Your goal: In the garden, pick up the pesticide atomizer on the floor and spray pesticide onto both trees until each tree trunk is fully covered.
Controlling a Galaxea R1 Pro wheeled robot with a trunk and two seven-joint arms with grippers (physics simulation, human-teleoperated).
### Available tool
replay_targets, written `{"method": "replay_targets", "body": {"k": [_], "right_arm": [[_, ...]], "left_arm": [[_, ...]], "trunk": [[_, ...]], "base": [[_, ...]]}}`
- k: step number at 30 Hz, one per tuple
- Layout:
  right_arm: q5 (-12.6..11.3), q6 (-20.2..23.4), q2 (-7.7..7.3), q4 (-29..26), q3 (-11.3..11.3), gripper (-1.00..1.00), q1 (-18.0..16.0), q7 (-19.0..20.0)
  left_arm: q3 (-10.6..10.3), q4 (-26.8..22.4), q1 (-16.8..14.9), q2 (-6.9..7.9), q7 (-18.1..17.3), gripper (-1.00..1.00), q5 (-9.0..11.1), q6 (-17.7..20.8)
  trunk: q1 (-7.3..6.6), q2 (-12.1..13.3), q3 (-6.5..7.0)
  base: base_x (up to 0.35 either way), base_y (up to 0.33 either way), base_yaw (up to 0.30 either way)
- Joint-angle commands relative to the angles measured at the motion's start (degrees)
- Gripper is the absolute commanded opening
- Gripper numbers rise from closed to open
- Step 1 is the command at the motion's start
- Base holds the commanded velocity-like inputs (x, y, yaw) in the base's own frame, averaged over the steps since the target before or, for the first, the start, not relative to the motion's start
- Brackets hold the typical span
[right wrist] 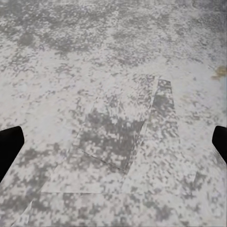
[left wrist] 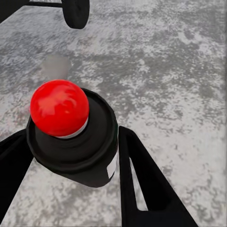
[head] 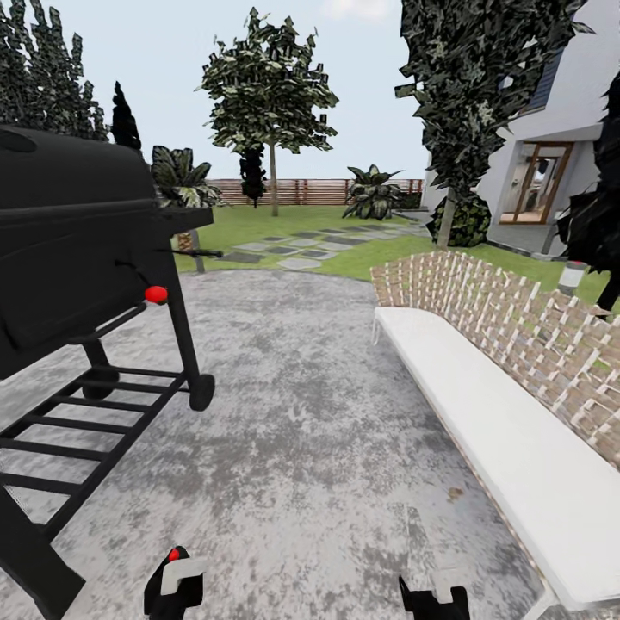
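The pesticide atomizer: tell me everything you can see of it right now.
The pesticide atomizer is a small black, plastic-looking bottle with a wide ribbed collar and a glossy red ball top. It sits upright between the two black fingers of the left gripper, above the mottled grey stone floor. In the head view its red top peeks out near the bottom edge. Its lower body is hidden.

Mottled grey-and-white stone floor [head: 310,430] with a black wheeled grill [head: 77,284] standing on it at the left and a long white-cushioned woven bench [head: 508,405] at the right.
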Motion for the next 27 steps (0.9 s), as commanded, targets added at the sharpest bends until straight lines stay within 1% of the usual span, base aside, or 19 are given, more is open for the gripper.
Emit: {"method": "replay_targets", "body": {"k": [1,9,22,24,27], "right_arm": [[0.24,-0.22,0.05,0.22,-0.49,1.0,-0.04,0.48],[0.42,-0.26,-0.45,0.81,-0.44,1.0,-0.04,0.5],[0.27,-0.17,-0.34,0.84,-0.39,1.0,-0.04,0.49],[0.21,-0.17,-0.32,0.84,-0.39,1.0,-0.04,0.49],[0.22,-0.17,-0.28,0.84,-0.39,1.0,-0.04,0.49]], "left_arm": [[0.24,0.02,-0.04,-0.04,0.25,-1.0,-0.56,-0.16],[0.24,0.02,-0.04,-0.04,0.25,-1.0,-0.56,-0.11],[0.3,0.02,-0.04,-0.04,0.25,-1.0,-0.56,0.0],[0.31,0.02,-0.04,-0.04,0.25,-1.0,-0.56,0.01],[0.32,0.02,-0.04,-0.04,0.25,-1.0,-0.56,0.01]], "trunk": [[0.02,-0.02,-0.05],[0.02,-0.02,-0.05],[0.02,-0.02,-0.05],[0.02,-0.02,-0.05],[0.02,-0.02,-0.05]], "base": [[0.339,-0.072,-0.012],[0.339,-0.032,-0.002],[0.34,-0.001,-0.001],[0.34,0.0,-0.11],[0.34,0.0,-0.249]]}}
